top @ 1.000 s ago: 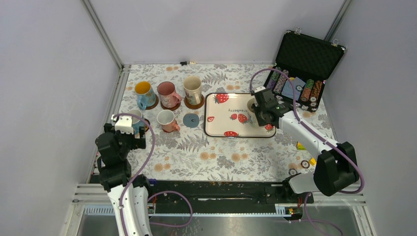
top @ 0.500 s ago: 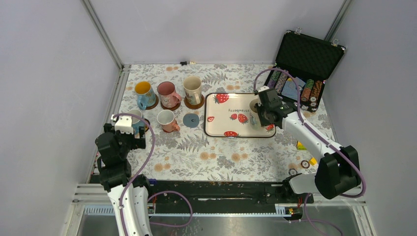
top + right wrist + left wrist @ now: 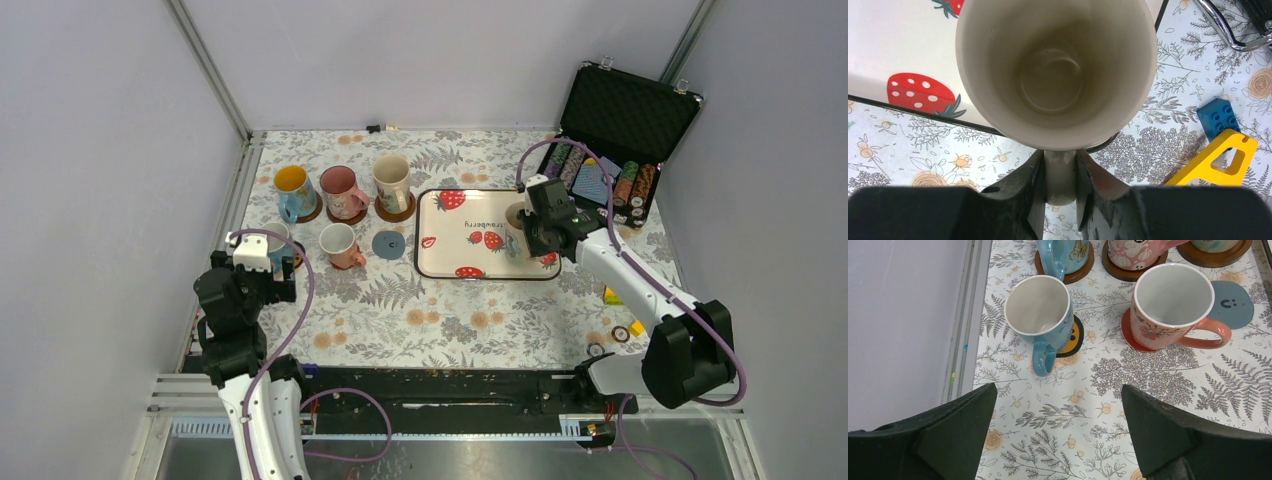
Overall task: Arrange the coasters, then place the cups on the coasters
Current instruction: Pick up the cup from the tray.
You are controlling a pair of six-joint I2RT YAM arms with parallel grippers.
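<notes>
Cream mug (image 3: 1055,75), handle pinched in the right gripper (image 3: 1060,192), hangs over the strawberry tray (image 3: 450,252)'s right end; the empty grey-blue coaster (image 3: 388,244) lies beyond its left edge.

Robot lab test cell, not a home. Evidence: left arm (image 3: 232,320) and right arm (image 3: 625,271) are bolted to a black rail (image 3: 450,388) at near edge of table (image 3: 440,322), w/ purple cables (image 3: 310,288) looping off each. Cell is boxed in by plain pale panels (image 3: 430,60) on bare aluminium posts (image 3: 208,70) at back corners. Homely look comes from props only: floral cloth on table, mugs (image 3: 342,192), coasters (image 3: 388,244), strawberry tray (image 3: 450,250), open poker-chip case (image 3: 630,110), toy blocks (image 3: 1219,117). Mixed household and toy bits sit side by side.
</notes>
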